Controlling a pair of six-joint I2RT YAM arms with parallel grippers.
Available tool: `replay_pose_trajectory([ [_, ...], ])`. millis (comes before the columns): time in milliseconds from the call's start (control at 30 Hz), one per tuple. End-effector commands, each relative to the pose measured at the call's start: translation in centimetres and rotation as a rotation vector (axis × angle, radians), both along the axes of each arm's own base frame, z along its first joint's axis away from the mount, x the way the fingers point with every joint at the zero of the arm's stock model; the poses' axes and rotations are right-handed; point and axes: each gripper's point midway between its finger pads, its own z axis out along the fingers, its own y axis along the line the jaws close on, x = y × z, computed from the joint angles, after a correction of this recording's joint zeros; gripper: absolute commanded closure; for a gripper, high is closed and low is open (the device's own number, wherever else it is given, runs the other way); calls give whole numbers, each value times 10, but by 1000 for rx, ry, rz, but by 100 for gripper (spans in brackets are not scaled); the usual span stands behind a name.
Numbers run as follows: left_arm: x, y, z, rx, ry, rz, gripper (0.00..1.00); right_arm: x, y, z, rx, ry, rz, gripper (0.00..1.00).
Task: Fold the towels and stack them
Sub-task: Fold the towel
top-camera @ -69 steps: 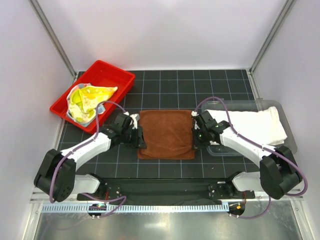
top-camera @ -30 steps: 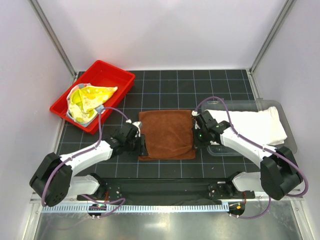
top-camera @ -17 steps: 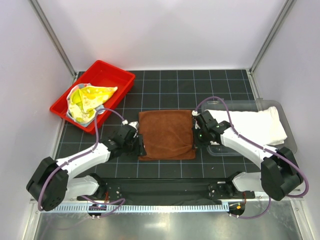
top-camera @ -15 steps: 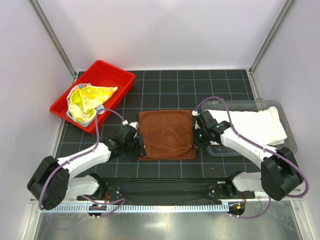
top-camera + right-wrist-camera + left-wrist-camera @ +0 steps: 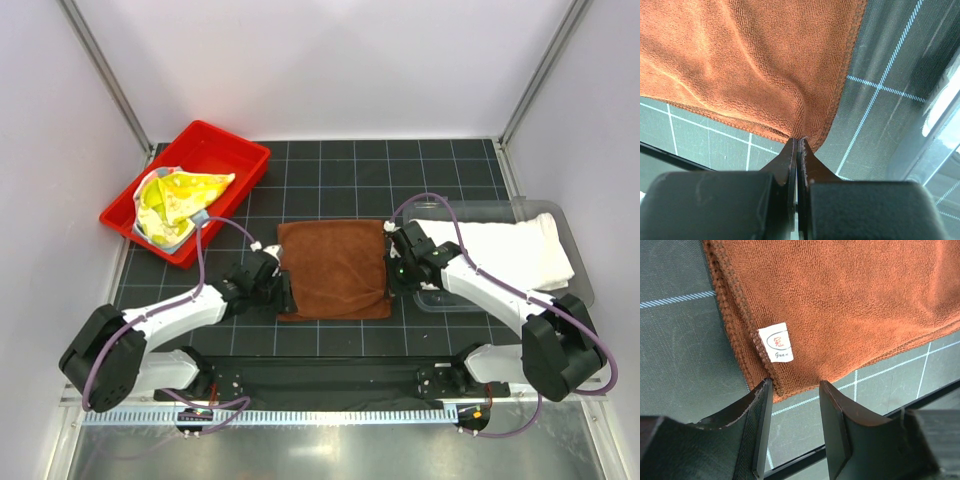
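At the far left a red tray [image 5: 215, 140] holds the yellow-green crocodile towel [image 5: 175, 195], crumpled, with a light-blue towel [image 5: 192, 232] showing under its near edge.

The left arm reaches from its base out over the mat, forearm low and angled right, wrist turned toward the middle. The left gripper [image 5: 283, 290] [image 5: 795, 385] stands spread at the near-left corner of the brown towel [image 5: 335, 268] [image 5: 840, 300]. The corner's stitched hem lies in the gap between the two fingers [image 5: 762, 405]. It is gripping nothing. A small white label [image 5: 776, 342] sits just beyond the fingertips.

The brown towel lies flat in the middle of the black gridded mat [image 5: 330, 180], between the two grippers.

The right arm bends back from its base and angles left, its wrist low at the towel's right side. The right gripper [image 5: 392, 268] [image 5: 797, 141] is pressed together, pinching the brown towel [image 5: 740, 60] at its hem; the cloth puckers up into a ridge toward the closed tips.

Farther right the white towel [image 5: 510, 248] rests folded on the clear bin [image 5: 585, 290].
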Motion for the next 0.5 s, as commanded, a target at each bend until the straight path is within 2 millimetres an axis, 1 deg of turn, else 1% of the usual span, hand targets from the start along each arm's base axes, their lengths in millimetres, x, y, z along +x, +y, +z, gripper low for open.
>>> replay_pose_trajectory([
  [0, 7, -12, 8, -42, -30, -1, 55, 7, 2, 10, 11, -51, 7, 98],
  [233, 8, -19, 15, -71, -45, -5, 56, 7, 2, 10, 10, -52, 7, 98],
  [400, 5, -26, 19, -101, -47, -21, 58, 7, 3, 10, 12, -53, 7, 98],
  [467, 4, -27, 20, -108, -46, -19, 61, 7, 2, 10, 12, -53, 7, 98],
])
